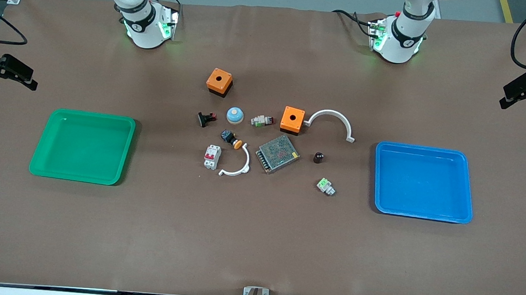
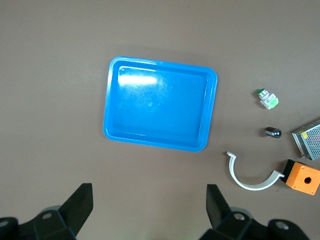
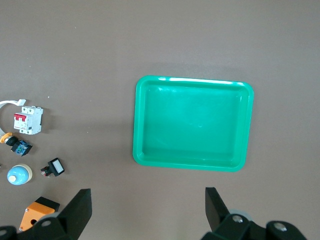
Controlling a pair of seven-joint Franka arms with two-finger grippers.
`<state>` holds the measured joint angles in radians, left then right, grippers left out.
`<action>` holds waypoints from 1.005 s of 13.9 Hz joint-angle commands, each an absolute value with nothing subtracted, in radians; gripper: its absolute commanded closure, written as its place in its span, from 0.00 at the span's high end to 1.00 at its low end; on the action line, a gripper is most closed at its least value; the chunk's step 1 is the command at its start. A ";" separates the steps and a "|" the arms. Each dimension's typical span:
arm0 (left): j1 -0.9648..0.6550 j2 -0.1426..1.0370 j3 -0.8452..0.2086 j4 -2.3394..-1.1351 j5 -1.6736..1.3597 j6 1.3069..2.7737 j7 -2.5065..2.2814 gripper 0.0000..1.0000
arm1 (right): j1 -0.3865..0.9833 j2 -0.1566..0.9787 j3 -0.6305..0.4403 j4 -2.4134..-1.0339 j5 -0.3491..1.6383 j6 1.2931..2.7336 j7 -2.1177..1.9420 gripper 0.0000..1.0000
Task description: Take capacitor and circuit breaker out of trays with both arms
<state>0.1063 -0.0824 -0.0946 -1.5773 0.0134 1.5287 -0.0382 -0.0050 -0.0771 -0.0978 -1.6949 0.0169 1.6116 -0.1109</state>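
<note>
The capacitor (image 1: pixel 318 157), a tiny black stubby cylinder, stands on the table between the mesh-covered box (image 1: pixel 278 153) and the blue tray (image 1: pixel 422 147). It also shows in the left wrist view (image 2: pixel 273 132). The breaker (image 1: pixel 212 156), a light-grey block with red levers, lies beside a small white arc (image 1: pixel 238 166), toward the green tray (image 1: pixel 84 115). It also shows in the right wrist view (image 3: pixel 28 120). My left gripper (image 2: pixel 149 194) is open and empty, high over bare table by the blue tray (image 2: pixel 157 145). My right gripper (image 3: pixel 148 195) is open and empty, high by the green tray (image 3: pixel 190 164). Both grippers show in the front view.
Around the table's middle lie two orange boxes (image 1: pixel 219 81) (image 1: pixel 292 119), a large white arc (image 1: pixel 332 120), a blue-domed button (image 1: pixel 235 115), a black-and-red switch part (image 1: pixel 206 118), a push-button with an orange cap (image 1: pixel 231 139), and two small green-topped modules (image 1: pixel 262 120) (image 1: pixel 325 186). Both trays are empty.
</note>
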 commanded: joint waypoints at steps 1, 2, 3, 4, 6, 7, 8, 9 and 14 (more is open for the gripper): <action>0.114 -0.101 -0.097 -1.583 -0.009 1.526 -0.020 1.00 | -0.023 -0.110 -0.083 -1.729 0.008 1.609 -0.117 1.00; 0.112 -0.101 -0.100 -1.583 -0.011 1.526 -0.018 1.00 | -0.023 -0.110 -0.083 -1.727 0.008 1.609 -0.117 1.00; 0.110 -0.100 -0.100 -1.583 -0.011 1.526 -0.020 1.00 | -0.023 -0.110 -0.083 -1.729 0.006 1.609 -0.115 1.00; 0.110 -0.098 -0.101 -1.583 -0.011 1.526 -0.020 1.00 | -0.023 -0.110 -0.083 -1.729 0.008 1.608 -0.115 1.00; 0.110 -0.098 -0.104 -1.583 -0.011 1.526 -0.020 1.00 | -0.023 -0.110 -0.083 -1.729 0.008 1.605 -0.112 1.00; 0.110 -0.098 -0.104 -1.583 -0.011 1.526 -0.020 1.00 | -0.025 -0.112 -0.083 -1.729 0.008 1.602 -0.107 1.00; 0.109 -0.098 -0.106 -1.583 -0.011 1.526 -0.020 1.00 | -0.025 -0.112 -0.083 -1.729 0.008 1.597 -0.107 1.00; 0.106 -0.098 -0.106 -1.583 -0.011 1.526 -0.021 1.00 | -0.023 -0.112 -0.083 -1.727 0.009 1.595 -0.103 1.00; 0.103 -0.092 -0.124 -1.583 -0.011 1.529 -0.035 1.00 | -0.023 -0.114 -0.083 -1.727 0.009 1.588 -0.087 1.00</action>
